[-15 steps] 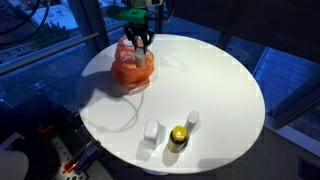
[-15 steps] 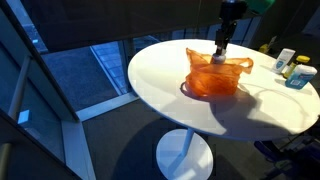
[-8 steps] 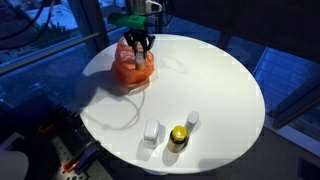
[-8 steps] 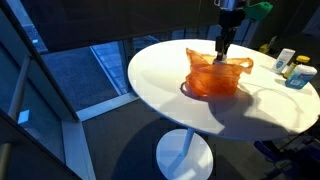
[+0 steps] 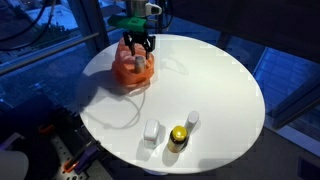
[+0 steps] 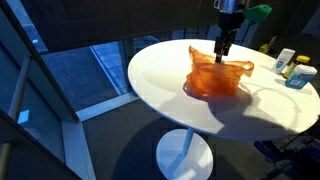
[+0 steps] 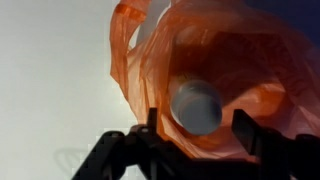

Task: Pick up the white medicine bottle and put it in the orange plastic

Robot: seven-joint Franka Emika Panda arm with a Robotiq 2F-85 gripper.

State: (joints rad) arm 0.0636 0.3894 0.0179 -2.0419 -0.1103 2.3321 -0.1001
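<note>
The white medicine bottle (image 7: 195, 105) stands inside the orange plastic bag (image 7: 250, 60), seen from above in the wrist view; only its round top shows. My gripper (image 7: 198, 132) hovers over the bag's mouth, open, its fingers standing wider than the bottle and apart from it. In both exterior views the gripper (image 5: 137, 46) (image 6: 222, 45) hangs just above the orange bag (image 5: 130, 70) (image 6: 214, 80) at the edge of the round white table (image 5: 215, 85).
A white box (image 5: 152, 131), a jar with a yellow lid (image 5: 178, 136) and a small white container (image 5: 192, 119) stand together at the opposite edge of the table; they also show in an exterior view as a cluster (image 6: 292, 68). Dark floor surrounds the table.
The jaws have gone from half open to wider open, letting the bottle go into the bag. The gripper has come down slightly above the bag's mouth.
</note>
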